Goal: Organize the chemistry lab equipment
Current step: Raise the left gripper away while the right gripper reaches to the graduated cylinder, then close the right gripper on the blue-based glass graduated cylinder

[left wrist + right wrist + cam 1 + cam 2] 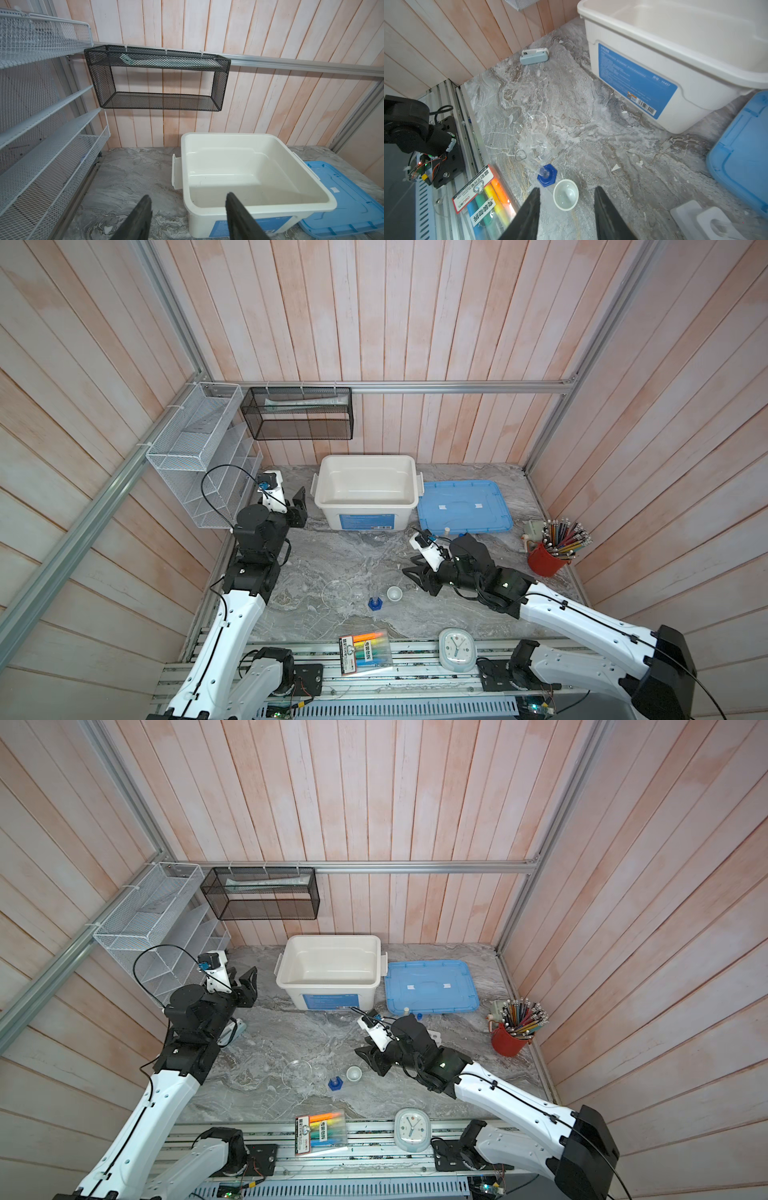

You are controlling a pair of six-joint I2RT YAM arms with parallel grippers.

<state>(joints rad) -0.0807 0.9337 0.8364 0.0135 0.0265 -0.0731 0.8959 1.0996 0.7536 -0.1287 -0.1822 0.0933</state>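
Bin: white bin point(365, 504) stands open, only its bare floor showing; blue lid point(463, 506) lies flat just beside it.
Glassware: tiny white bowl point(565, 194), blue-based cylinder point(547, 175), small clear beaker point(538, 145) and clear round dish point(532, 122) are clustered on the surface point(332, 556), well in front of the bin.
Left tool point(188, 195): jaws parted, gripping nothing, beside the bin on the side away from the lid.
Right tool point(567, 188): jaws parted, gripping nothing, in front of the bin near the bowl.
Cup: red cup point(544, 562) holds pencils point(565, 535), beyond the lid from the bin.

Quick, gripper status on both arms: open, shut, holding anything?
Left gripper: open, holding nothing.
Right gripper: open, holding nothing; the tiny white bowl sits ahead of it, not gripped.
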